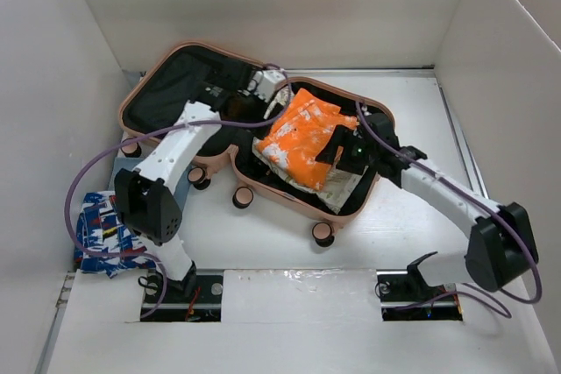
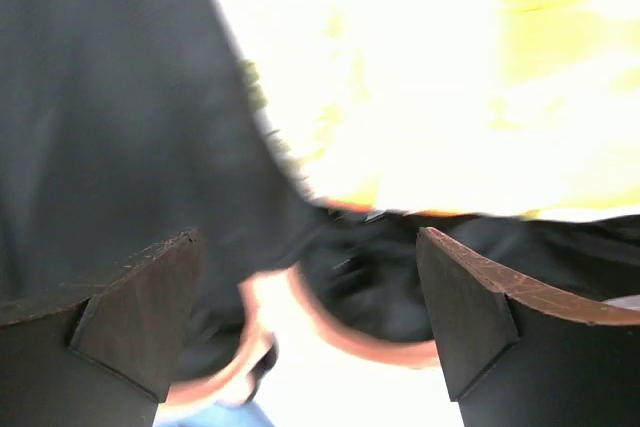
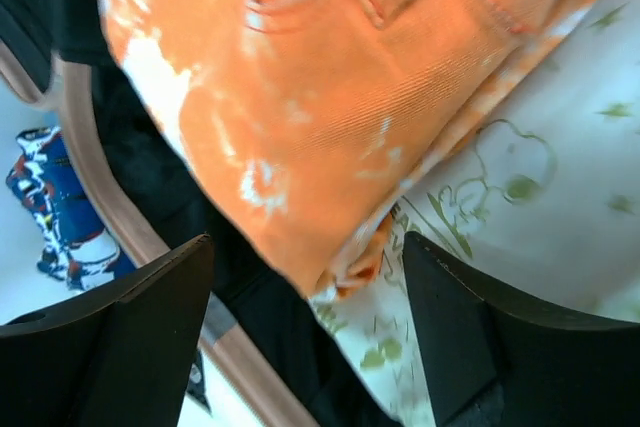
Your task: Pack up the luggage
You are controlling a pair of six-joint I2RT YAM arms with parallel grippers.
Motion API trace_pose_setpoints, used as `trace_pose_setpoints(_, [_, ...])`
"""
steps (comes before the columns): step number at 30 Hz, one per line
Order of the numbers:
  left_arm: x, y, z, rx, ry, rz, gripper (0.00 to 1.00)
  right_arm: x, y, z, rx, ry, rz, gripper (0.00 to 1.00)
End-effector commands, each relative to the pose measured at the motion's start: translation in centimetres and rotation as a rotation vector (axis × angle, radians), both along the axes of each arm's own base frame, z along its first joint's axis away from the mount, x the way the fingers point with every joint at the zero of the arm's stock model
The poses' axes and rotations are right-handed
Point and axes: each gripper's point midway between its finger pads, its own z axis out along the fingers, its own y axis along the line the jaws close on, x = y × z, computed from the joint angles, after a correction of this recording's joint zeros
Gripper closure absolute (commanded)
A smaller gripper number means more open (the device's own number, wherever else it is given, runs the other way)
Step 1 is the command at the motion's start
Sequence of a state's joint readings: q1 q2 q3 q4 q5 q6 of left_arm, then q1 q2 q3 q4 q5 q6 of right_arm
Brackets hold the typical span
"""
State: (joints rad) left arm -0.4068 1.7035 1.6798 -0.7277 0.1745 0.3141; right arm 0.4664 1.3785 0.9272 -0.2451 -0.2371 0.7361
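Pink luggage [image 1: 273,192] is lying open on a white table [image 1: 394,129], with two robot arms reaching into it.

The luggage is sitting at the middle of the table toward the back, both black-lined halves spread flat and its small wheels facing the arms. An orange garment [image 1: 302,133] with white blotches is resting in the right half, on top of a white cloth [image 1: 342,183] with a pale green print. The right gripper [image 3: 305,247] is hovering just over the garment's edge, its fingers standing wide apart and gripping nothing. The left gripper [image 2: 310,247] is hanging over the black lining and pink rim near the hinge, also spread wide with nothing between its fingers. A blue cloth [image 1: 98,225] with white and red marks is lying on the table left of the luggage, beside the left arm's base.
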Motion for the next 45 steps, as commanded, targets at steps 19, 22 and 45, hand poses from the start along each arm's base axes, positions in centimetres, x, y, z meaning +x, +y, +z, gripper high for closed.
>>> trace_pose_setpoints(19, [6.9,-6.5,-10.0,0.040,0.027,0.017,0.69,10.5,-4.5,-1.7,-0.127,-0.090,-0.041,0.79])
trace_pose_setpoints(22, [6.8,-5.6,-8.4,0.001,0.004,0.047,1.00,11.8,-5.1,-1.9,-0.160,-0.099,-0.056,0.95])
trace_pose_setpoints(45, [4.9,-3.2,-7.3,-0.001,0.004,0.148,0.57,11.5,-6.1,8.5,-0.404,-0.334,0.015,0.58])
